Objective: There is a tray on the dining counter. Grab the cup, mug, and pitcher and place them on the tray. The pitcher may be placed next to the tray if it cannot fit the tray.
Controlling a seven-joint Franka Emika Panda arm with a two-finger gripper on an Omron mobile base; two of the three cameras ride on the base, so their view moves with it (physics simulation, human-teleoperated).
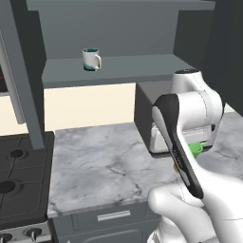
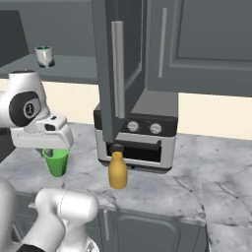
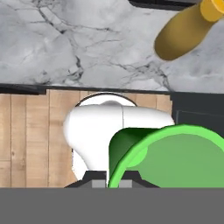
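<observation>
The bright green cup [image 2: 56, 162] hangs under my hand, and my gripper [image 2: 53, 150] is shut on its rim. In the hand view the cup's rim [image 3: 175, 153] looms large at the bottom, above the wooden floor just off the worktop's front edge. A sliver of the cup [image 1: 195, 149] shows behind my arm. The mustard-yellow pitcher [image 2: 117, 171] stands upright on the worktop in front of the toaster oven, to the right of the cup; its body [image 3: 183, 33] also shows from above. The white mug [image 1: 91, 60] [image 2: 44, 55] sits on the grey shelf above. The tray and the dining counter are out of view.
A toaster oven [image 2: 138, 140] stands at the back of the marble worktop [image 1: 104, 161]. An open cabinet door [image 2: 115, 69] hangs above it. The stove [image 1: 19, 175] lies to the left of the worktop. A grey shelf [image 1: 123, 69] runs over the worktop.
</observation>
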